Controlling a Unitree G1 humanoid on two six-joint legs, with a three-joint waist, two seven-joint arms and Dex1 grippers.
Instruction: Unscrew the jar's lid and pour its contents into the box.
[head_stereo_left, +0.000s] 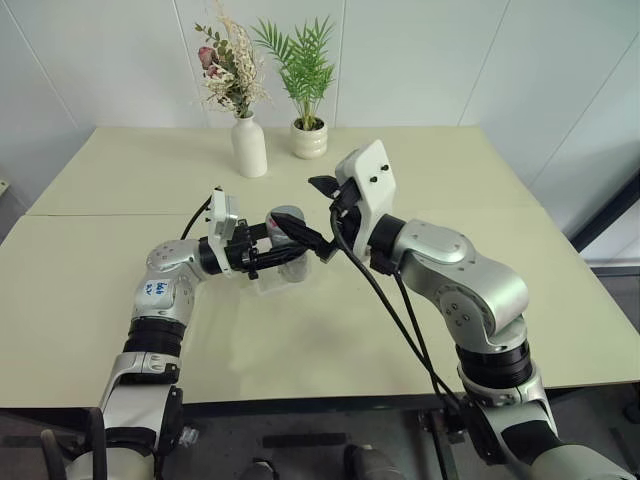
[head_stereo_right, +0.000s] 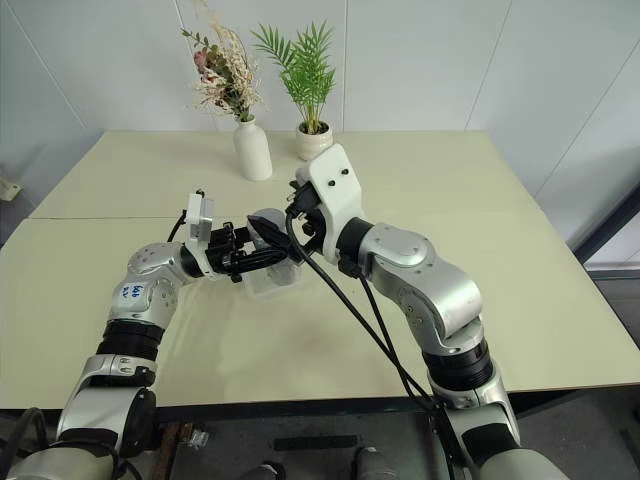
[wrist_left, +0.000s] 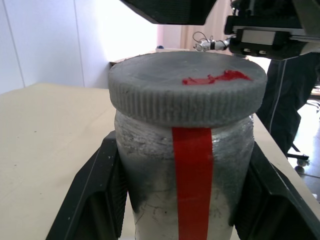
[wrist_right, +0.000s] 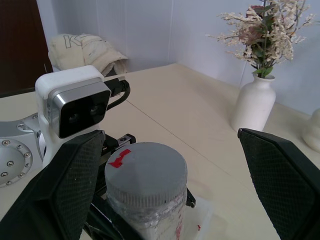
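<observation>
Since the lid is still on, here is how things stand.

Jar: the jar (wrist_left: 187, 165) is held up in the air, over the middle of the table (head_stereo_left: 120, 170), a bit nearer the front edge than the back one. It looks small, hard and light. Its silver side looks rough, so it should not slip much.

Lid: the lid (wrist_left: 187, 87) sits flat on top. It has little ridges all round its rim, which are good to hold. The rim is the place to take it for turning.

Left gripper: the left gripper (wrist_left: 187, 200) squeezes the jar's body, one finger on each side, below the lid.

Right gripper: the right gripper (wrist_right: 165, 185) is spread wide, one finger on each side of the lid, not touching it.

Box: the box (head_stereo_left: 272, 285) lies on the table right under the jar. It is clear and thin, and likely slides if bumped.

Contents: hidden inside.
</observation>
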